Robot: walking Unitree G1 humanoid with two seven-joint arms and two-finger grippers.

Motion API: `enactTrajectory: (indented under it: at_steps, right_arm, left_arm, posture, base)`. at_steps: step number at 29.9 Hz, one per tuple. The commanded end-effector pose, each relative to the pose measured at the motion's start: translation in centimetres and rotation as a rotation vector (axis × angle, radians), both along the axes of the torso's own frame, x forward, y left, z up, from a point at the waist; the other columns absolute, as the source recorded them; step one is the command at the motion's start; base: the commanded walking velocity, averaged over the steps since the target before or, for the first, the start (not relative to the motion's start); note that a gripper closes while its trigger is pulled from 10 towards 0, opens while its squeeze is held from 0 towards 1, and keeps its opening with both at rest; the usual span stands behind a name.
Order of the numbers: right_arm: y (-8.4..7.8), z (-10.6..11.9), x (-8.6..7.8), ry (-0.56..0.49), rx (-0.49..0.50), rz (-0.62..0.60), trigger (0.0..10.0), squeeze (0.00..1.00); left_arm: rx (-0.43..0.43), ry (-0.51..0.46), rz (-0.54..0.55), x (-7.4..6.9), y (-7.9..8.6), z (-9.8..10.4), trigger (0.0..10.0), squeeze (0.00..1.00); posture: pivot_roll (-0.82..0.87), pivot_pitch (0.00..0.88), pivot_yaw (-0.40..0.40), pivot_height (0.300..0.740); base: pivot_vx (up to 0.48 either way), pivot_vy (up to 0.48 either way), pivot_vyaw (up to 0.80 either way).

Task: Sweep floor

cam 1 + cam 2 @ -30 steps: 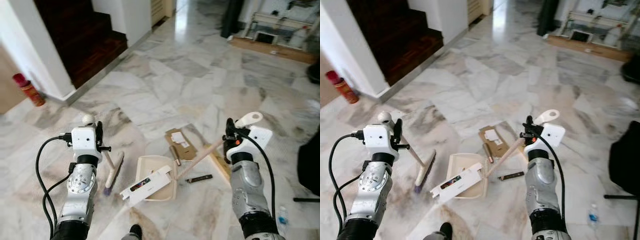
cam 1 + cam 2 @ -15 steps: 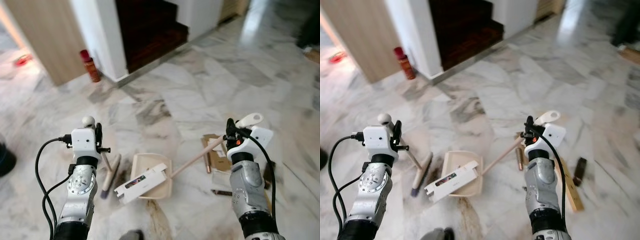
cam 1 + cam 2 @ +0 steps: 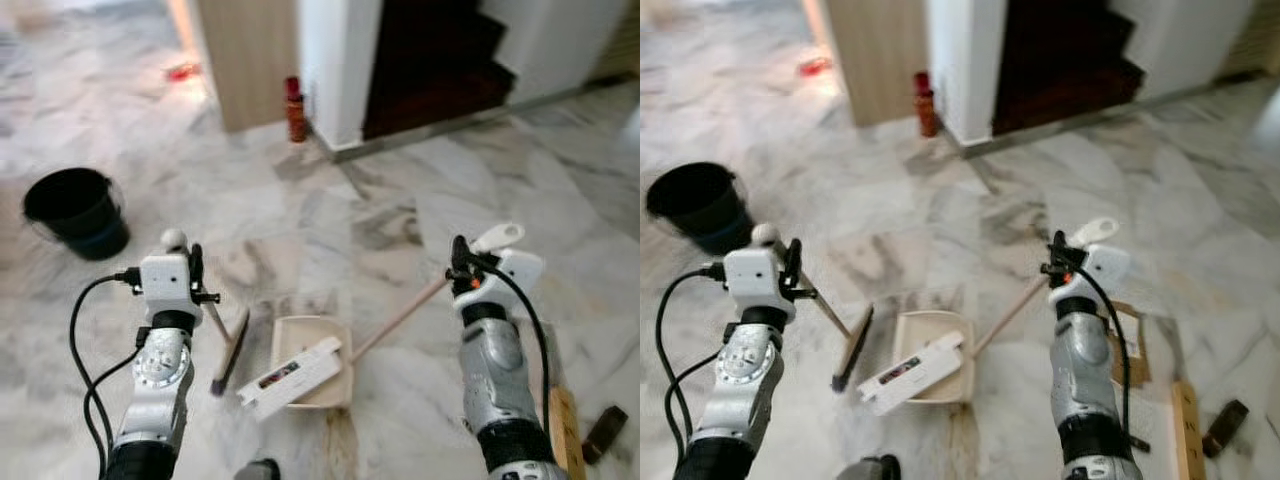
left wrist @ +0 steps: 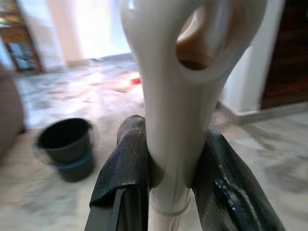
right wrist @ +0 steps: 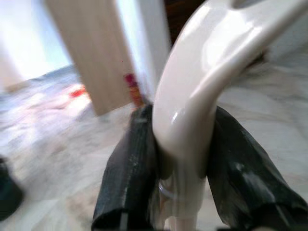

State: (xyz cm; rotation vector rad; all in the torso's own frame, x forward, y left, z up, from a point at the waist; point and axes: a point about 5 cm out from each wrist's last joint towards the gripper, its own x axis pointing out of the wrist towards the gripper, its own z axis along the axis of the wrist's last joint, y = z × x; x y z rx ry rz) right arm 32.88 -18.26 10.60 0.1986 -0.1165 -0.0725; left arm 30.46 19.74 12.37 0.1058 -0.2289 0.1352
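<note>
Two tools in hand, both clamped firmly. Left gripper [image 4: 173, 178] closed around the cream handle of the broom [image 3: 228, 352], lower left of the head views, brush head resting on the marble floor [image 3: 330, 215] just beside the dustpan [image 3: 308, 352]. Right gripper [image 5: 180, 178] closed in the same way on the dustpan handle [image 3: 400, 318], right of centre, the long wooden stick running down and left to the pan at bottom centre. One white flat carton [image 3: 291, 373] lying across the pan, hanging over its near edge.

Black bucket [image 3: 76, 210] at upper left, probably the place for emptying. More rubbish at lower right: cardboard sheet [image 3: 1127, 340], wooden plank [image 3: 1181, 430], small dark object [image 3: 1221, 428].

Advice for this step, as a judgement only: keep the pan level and low, because the carton sits loosely and could slide off. Keep the brush head close behind the pan lip. Sweep with short, light strokes toward the pan; marble looks slippery, so light pieces may skid away.
</note>
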Motion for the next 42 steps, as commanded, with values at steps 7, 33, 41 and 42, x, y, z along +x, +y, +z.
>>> enactTrajectory:
  at_steps: [7,33,41,42]
  right_arm:
    - [-0.11,0.65,0.11,-0.037,0.039,-0.011,10.0,0.0]
    - [0.5,0.66,0.41,-0.034,0.036,0.032,10.0,0.0]
    - [0.37,0.5,0.4,-0.024,0.056,0.026,10.0,0.0]
    - [0.38,0.49,0.41,-0.023,0.056,0.027,10.0,0.0]
  left_arm:
    - [0.015,-0.033,0.002,0.01,0.14,0.74,10.0,0.0]
    - [0.008,-0.016,0.026,-0.48,0.44,0.4,10.0,0.0]
    - [0.008,-0.014,0.035,-0.61,0.7,0.35,10.0,0.0]
    - [0.009,-0.014,0.037,-0.61,0.72,0.35,10.0,0.0]
  posture:
    - [0.03,0.147,-0.017,0.74]
    - [0.04,0.131,-0.021,0.74]
    - [0.04,0.137,-0.02,0.74]
    - [0.04,0.137,-0.02,0.74]
  base:
    - [0.0,0.0,0.78]
    - [0.11,0.0,0.15]
    - [0.36,0.0,0.08]
    - [0.39,0.0,0.0]
